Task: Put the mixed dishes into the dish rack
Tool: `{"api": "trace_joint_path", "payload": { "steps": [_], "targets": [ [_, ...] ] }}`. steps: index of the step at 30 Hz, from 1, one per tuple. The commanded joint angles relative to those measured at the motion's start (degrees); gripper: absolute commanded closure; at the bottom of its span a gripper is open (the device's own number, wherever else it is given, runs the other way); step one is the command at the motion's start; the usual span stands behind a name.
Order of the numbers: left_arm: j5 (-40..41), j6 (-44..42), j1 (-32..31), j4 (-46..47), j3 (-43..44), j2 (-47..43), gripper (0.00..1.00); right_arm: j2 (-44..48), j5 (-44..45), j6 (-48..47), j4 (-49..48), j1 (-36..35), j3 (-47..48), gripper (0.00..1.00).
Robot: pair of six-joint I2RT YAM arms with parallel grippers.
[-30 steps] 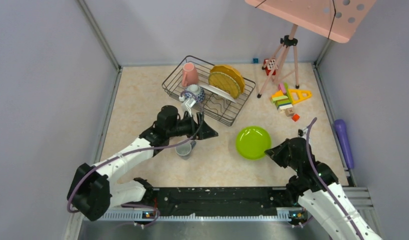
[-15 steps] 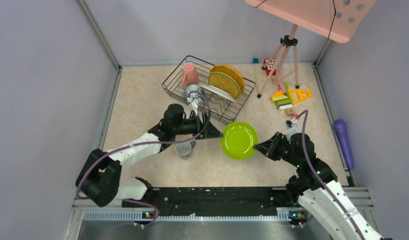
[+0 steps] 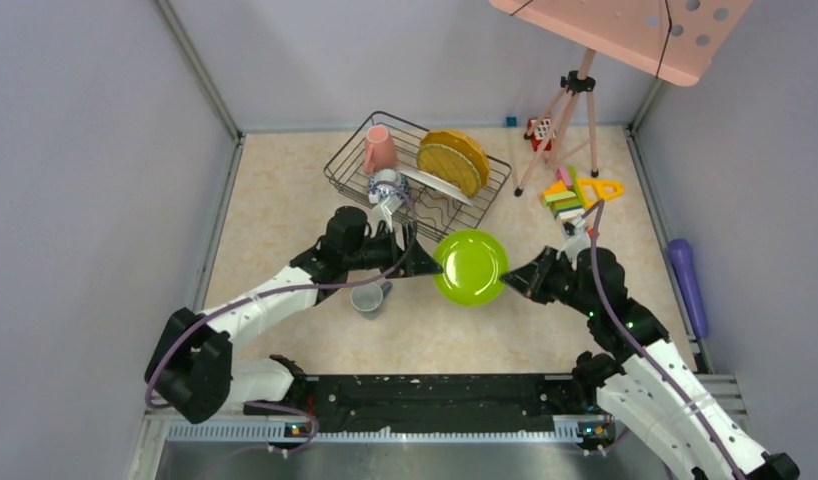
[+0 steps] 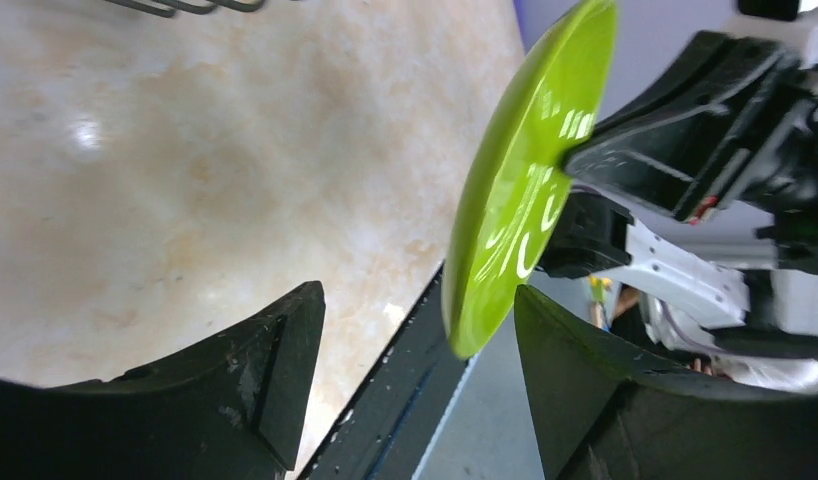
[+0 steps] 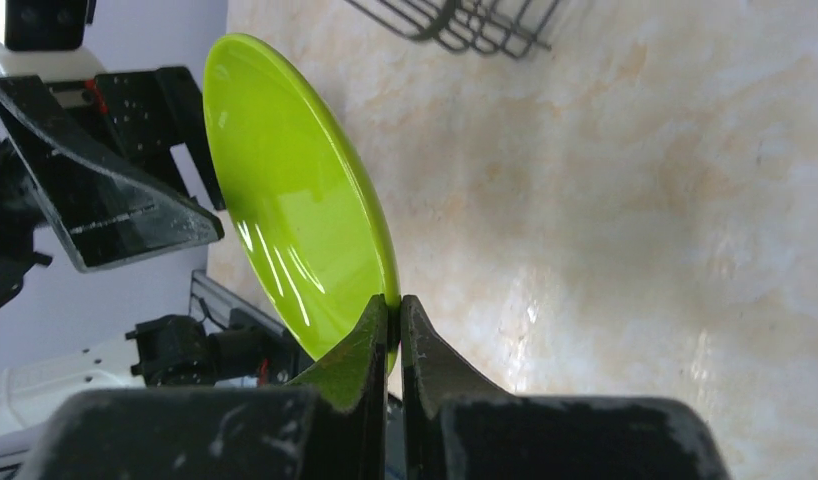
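Observation:
My right gripper (image 3: 513, 283) is shut on the rim of the lime green plate (image 3: 470, 266) and holds it above the table, just in front of the dish rack (image 3: 347, 162). The pinch on the plate (image 5: 285, 220) shows in the right wrist view at the gripper (image 5: 394, 305). My left gripper (image 3: 432, 266) is open, its jaws on either side of the plate's left rim (image 4: 515, 200) without touching; the gripper (image 4: 420, 320) is empty. The rack holds a pink mug (image 3: 379, 148), a blue-white bowl (image 3: 387, 185), a yellow plate (image 3: 450, 165) and an olive-yellow plate (image 3: 463, 143). A small cup (image 3: 367, 298) lies on the table under my left arm.
Colourful toy blocks (image 3: 575, 200) and a tripod (image 3: 565, 110) stand at the back right. A purple object (image 3: 687, 282) lies along the right wall. The black base rail (image 3: 435, 395) runs along the near edge.
My right gripper carried the lime green plate up and left toward the rack. My left gripper barely moved, staying open.

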State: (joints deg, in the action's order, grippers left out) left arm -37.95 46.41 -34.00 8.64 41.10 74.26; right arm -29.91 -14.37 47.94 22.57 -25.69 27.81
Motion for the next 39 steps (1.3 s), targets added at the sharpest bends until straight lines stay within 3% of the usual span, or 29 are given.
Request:
{"api": "trace_joint_path", "payload": {
  "steps": [1,9,14,18,27,34,39],
  "targets": [
    [15.0,-5.7,1.3,-12.8,3.0,-9.4,0.25,-6.2,4.4,-10.2,-6.8,0.4,12.1,1.0],
    [34.9,-10.1,4.1,-27.4,1.2,-24.2,0.2,-20.3,12.4,-25.3,-18.3,-1.3,21.2,1.0],
    [43.3,-13.0,4.2,-34.0,1.3,-26.1,0.2,-28.8,31.2,-43.2,-28.3,-14.8,24.3,1.0],
    [44.4,-13.3,4.3,-34.5,0.4,-27.6,0.2,-34.4,33.5,-53.6,-38.3,-19.3,24.8,1.0],
    [42.5,-11.1,4.3,-30.3,-4.2,-30.8,0.21,-45.3,34.7,-65.1,-52.4,-22.1,27.0,1.0],
    [43.7,-11.9,4.3,-31.9,-3.7,-29.7,0.21,-54.7,42.7,-76.7,-58.2,-23.5,30.0,1.0],
    [43.9,-11.8,4.3,-31.6,-4.4,-29.9,0.22,-58.6,45.1,-78.4,-58.0,-23.8,32.1,1.0]
  ]
}}
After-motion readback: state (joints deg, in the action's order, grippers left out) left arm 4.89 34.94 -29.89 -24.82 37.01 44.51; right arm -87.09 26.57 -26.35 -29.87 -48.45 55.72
